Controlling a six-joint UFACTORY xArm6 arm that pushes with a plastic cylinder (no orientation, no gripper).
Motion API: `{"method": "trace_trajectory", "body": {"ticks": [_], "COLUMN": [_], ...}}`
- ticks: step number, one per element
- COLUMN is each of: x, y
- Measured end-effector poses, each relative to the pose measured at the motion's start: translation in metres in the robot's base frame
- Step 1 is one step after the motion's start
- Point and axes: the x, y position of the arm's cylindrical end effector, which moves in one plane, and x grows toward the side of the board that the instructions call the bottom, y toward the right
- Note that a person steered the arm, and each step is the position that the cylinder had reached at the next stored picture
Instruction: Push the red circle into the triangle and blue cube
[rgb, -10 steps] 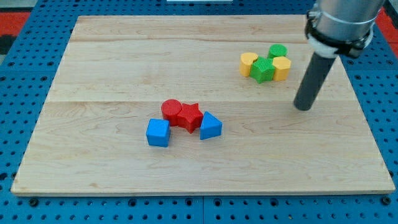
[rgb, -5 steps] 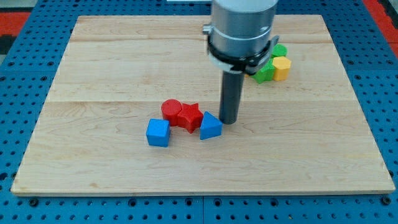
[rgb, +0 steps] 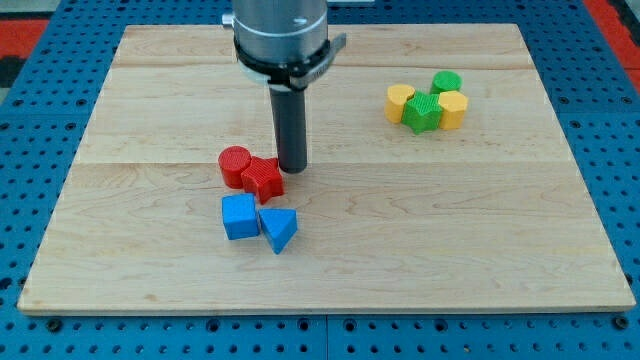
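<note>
The red circle lies left of centre on the wooden board, touching the red star on its right. Below them the blue cube and the blue triangle sit side by side, touching. My tip stands just right of the red star, at its upper right edge, above the blue triangle.
A cluster of two yellow blocks and two green blocks sits at the view's upper right. Blue pegboard surrounds the board.
My tip swept from the right side of the board leftward to the red star. The red pair has shifted left and up; the blue triangle has moved left and down against the blue cube.
</note>
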Motion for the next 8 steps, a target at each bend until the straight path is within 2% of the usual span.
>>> {"method": "trace_trajectory", "body": {"ticks": [1,2,3,5,6,7,8], "x": [-0.025,-0.031,-0.011,0.041,0.012,-0.006,0.032], "y": [-0.014,-0.055,-0.093,-0.056,-0.056,-0.027,-0.009]}}
